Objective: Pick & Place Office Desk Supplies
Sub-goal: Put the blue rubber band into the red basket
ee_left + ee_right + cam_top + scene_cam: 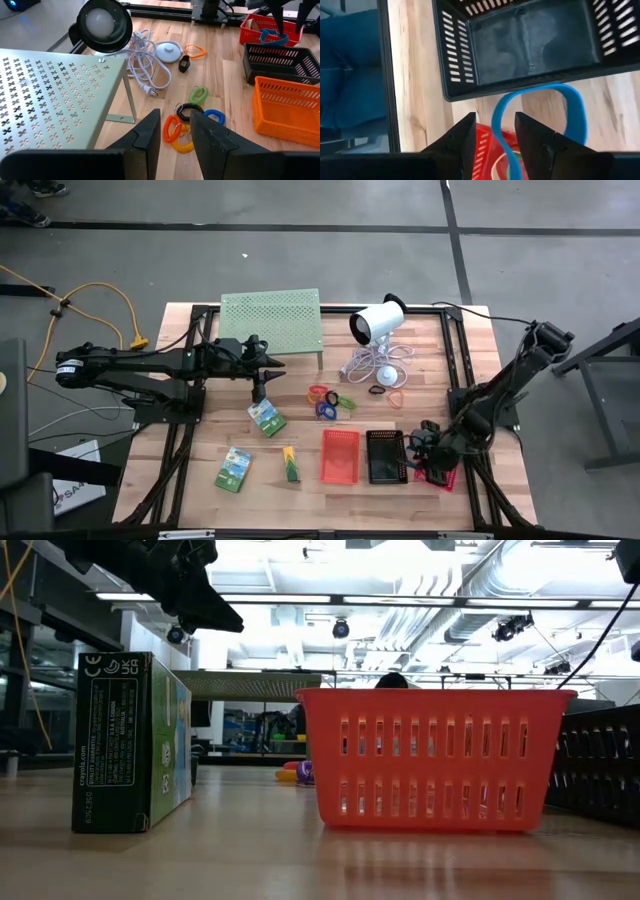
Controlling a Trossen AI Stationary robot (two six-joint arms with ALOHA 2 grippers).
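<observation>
My right gripper (425, 450) hangs over the pink basket (445, 477) at the near right and is part open around a blue band (570, 107). Beside that basket stand the black basket (385, 457) and the red basket (340, 455). Coloured loops (330, 398) lie in a pile mid-table, with an orange band (393, 398) to their right. Two green packs (266, 418) (233, 470) and a smaller pack (290, 467) rest on the near left. My left gripper (265, 385) waits open beyond the farther pack, its fingers pointing toward the loops (192, 115). My right gripper has one strand of the blue band (501, 142) between its two fingers. The loop's other side runs behind a finger (540, 140). The fingers slant down from above. The band lies over the pink basket (487, 150), its free loop bulging toward the black basket (530, 45).
A white cylinder device (378, 323) with a coiled cable (375, 365) and a pale-green perforated stand (270, 320) take up the far side. A small black piece (376, 391) lies near the cable. A person's trouser leg (350, 75) shows beyond the table's near edge.
</observation>
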